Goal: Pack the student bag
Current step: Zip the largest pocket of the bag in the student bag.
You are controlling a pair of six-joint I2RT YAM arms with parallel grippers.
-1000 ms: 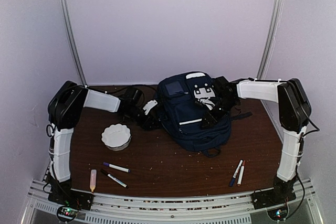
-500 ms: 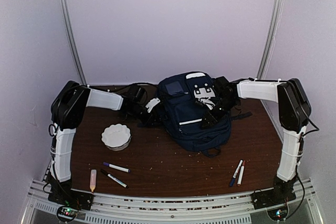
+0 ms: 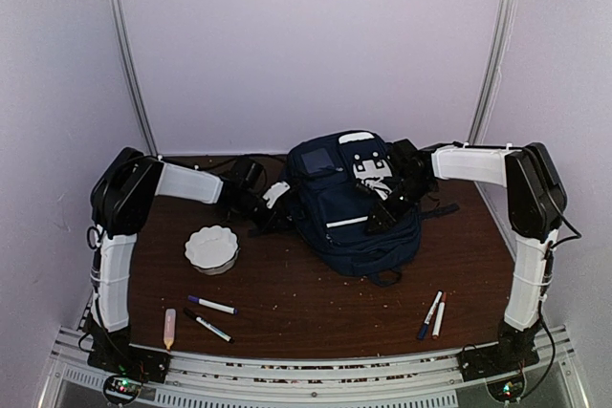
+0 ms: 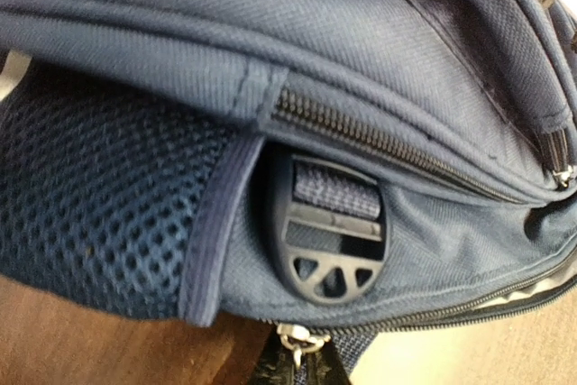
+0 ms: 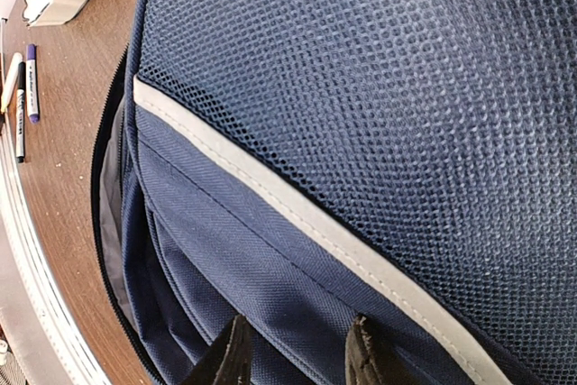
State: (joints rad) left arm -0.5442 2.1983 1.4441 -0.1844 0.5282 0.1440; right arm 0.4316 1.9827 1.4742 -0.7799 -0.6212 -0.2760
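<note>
At the back centre of the table (image 3: 306, 305), student bag (image 3: 349, 226): lying front-up.
Left gripper (image 4: 304, 371): nearly closed, pinching the zipper pull (image 4: 297, 342) at bag's side.
Right gripper (image 5: 297, 358): partly open, tips against front fabric.

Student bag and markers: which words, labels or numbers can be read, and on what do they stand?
No text is readable.
The student bag: white patches with black shapes, no letters.
The buckle: plain.
The markers: print too small to read.
</note>
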